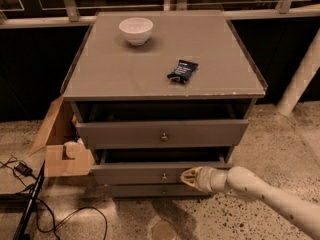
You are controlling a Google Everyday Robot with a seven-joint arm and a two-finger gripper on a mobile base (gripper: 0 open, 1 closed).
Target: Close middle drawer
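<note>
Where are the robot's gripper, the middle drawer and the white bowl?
gripper point(186, 176), camera view, tip by the drawer front
middle drawer point(130, 174), camera view, front panel, left of knob
white bowl point(136, 36), camera view, outer wall

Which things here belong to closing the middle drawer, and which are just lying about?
For the job:
middle drawer, pulled out
gripper, at the drawer's front, right of its knob

Lying about:
bowl and dark packet on the cabinet top
cardboard box and cables on the floor
</note>
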